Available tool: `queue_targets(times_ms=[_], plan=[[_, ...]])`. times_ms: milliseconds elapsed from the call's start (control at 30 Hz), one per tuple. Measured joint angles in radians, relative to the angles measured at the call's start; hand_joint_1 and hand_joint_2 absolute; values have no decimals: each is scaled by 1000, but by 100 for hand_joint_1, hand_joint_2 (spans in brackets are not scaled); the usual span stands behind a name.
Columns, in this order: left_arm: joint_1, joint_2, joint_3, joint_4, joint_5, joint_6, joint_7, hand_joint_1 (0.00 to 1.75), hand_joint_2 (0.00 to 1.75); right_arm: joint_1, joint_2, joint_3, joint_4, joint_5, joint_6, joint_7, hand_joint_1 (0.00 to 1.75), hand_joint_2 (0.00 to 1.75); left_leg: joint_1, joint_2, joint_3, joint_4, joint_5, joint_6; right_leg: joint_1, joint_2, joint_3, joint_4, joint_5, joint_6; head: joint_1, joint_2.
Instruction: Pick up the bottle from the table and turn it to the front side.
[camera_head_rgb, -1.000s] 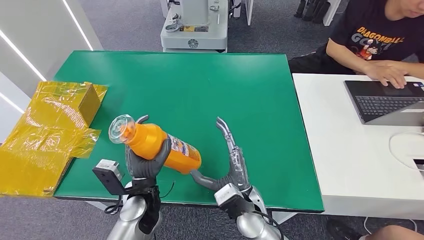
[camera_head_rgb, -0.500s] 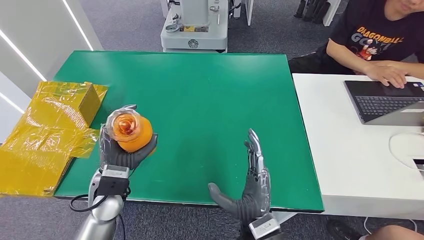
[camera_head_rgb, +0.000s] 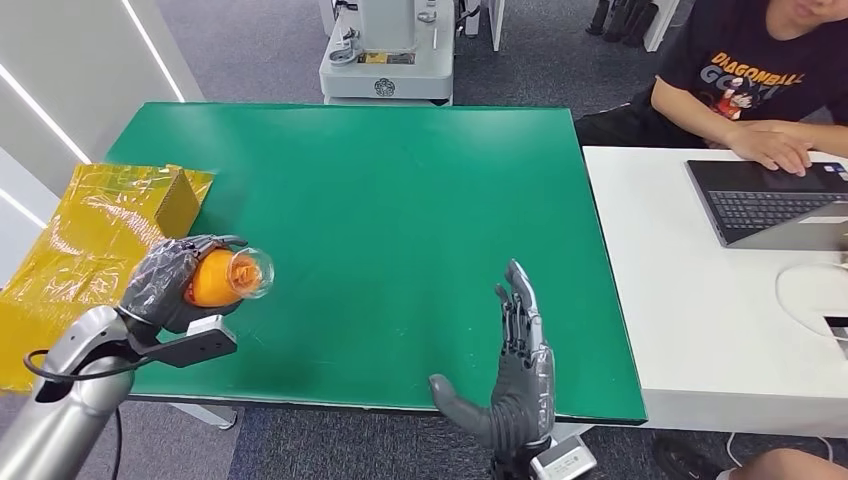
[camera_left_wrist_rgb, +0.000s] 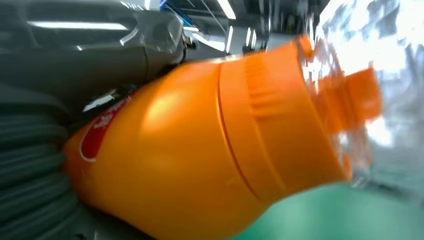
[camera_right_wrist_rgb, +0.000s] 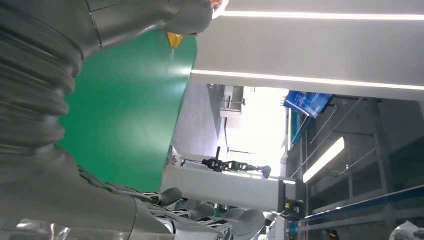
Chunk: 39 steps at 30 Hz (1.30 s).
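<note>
My left hand (camera_head_rgb: 165, 282) grips an orange bottle (camera_head_rgb: 215, 279) above the left edge of the green table (camera_head_rgb: 400, 210). The bottle lies sideways with its clear cap (camera_head_rgb: 250, 272) pointing right, toward the table's middle. Up close in the left wrist view the orange bottle (camera_left_wrist_rgb: 200, 150) shows a red label patch and the clear cap (camera_left_wrist_rgb: 360, 75) over an orange spout, with my left hand (camera_left_wrist_rgb: 55, 105) wrapped round its body. My right hand (camera_head_rgb: 515, 375) stands open at the table's near edge, fingers straight and pointing away, holding nothing. The right wrist view has the right hand (camera_right_wrist_rgb: 55, 120) over the green surface.
Crumpled yellow film and a yellow box (camera_head_rgb: 110, 225) lie on the table's left edge. A white desk (camera_head_rgb: 700, 300) with a laptop (camera_head_rgb: 770, 200) adjoins on the right, where a person (camera_head_rgb: 760, 80) sits. A grey machine base (camera_head_rgb: 385, 55) stands beyond the far edge.
My left hand has swung the bottle left and turned it, so the cap now points right instead of up at the camera. The right hand has risen a little, still open at the near edge.
</note>
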Motion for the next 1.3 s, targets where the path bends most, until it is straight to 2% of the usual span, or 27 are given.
queue_targets(times_ms=[67,167,333,433,700,867,900,1000,1033,1300], plan=[[-47,29,-17,83,-32,-44,-15,175,175,1,0,-10,-3,2,8,2,0,175,0,-1,0,0,0,0,0,-1,0,0,0,0,0,0],[-119,31,-61,250,-88,-51,-42,175,175,2,4,-22,-3,3,19,7,0,175,0,-1,0,0,0,0,0,-1,1,0,0,0,0,0],[-265,-8,-179,561,-264,18,-28,175,175,0,16,-28,2,-3,32,8,0,175,0,-1,0,1,0,0,0,-1,1,0,1,0,0,0],[-327,-36,-254,703,-335,42,-28,175,175,-2,22,-28,7,-5,33,8,0,175,0,0,0,1,0,-1,0,0,1,0,1,0,0,0],[-465,-87,-390,907,-460,68,0,175,175,-12,30,-26,31,-24,30,9,0,175,0,-2,0,0,0,-1,0,-2,2,0,0,0,0,0],[-510,-98,-446,971,-502,86,20,175,175,-13,30,-23,47,-34,22,9,0,175,0,-2,1,0,1,-2,0,-1,2,1,1,0,0,0],[-516,-100,-452,981,-503,86,24,168,175,-12,30,-23,49,-34,20,9,0,175,0,-2,1,0,2,-2,0,-1,2,1,1,-1,0,0],[-529,-101,-463,1006,-500,85,42,37,175,-10,30,-21,54,-34,17,8,0,175,0,-1,1,0,2,-2,0,-1,1,2,1,-1,0,0],[-532,-101,-464,1012,-498,82,52,0,175,-9,30,-21,56,-34,16,8,0,175,0,-1,1,0,2,-2,0,-1,1,2,1,-1,0,0],[-548,-92,-465,1047,-476,10,111,0,175,-6,30,-22,57,-34,23,8,0,175,0,0,2,-1,1,-2,0,0,2,2,1,-1,0,0]])
